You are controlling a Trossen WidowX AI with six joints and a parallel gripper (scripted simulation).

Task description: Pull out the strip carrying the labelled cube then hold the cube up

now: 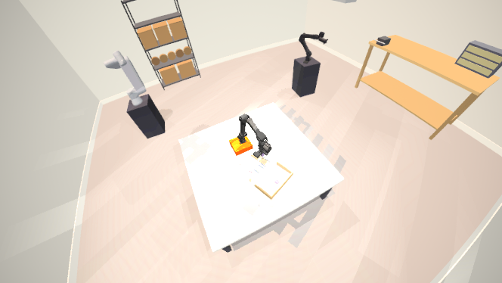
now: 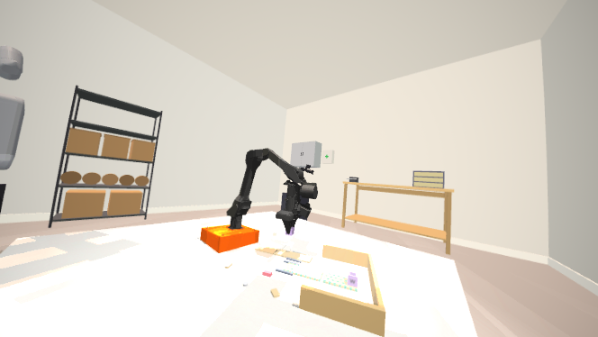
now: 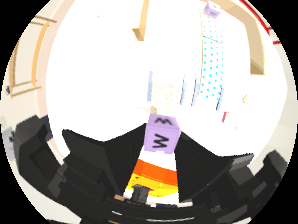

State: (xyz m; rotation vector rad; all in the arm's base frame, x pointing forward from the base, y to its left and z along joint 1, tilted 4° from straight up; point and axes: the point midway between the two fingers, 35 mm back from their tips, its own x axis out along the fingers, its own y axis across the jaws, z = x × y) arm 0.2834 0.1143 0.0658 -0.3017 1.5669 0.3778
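Note:
My gripper is shut on a purple cube marked W, which shows as a small purple patch in the exterior view. It holds the cube above the table, between the orange base and the tray. Below it lies a pale speckled strip with tan ends; its join to anything else is unclear. A cyan-dotted strip runs into the tray, with a thin line across it. A second purple cube stands at its far end, marked too.
A wooden-walled tray is open towards the arm. Low blue-grey bars stand beside the strips. A small red block and a tan piece lie nearby. The orange base carries the arm.

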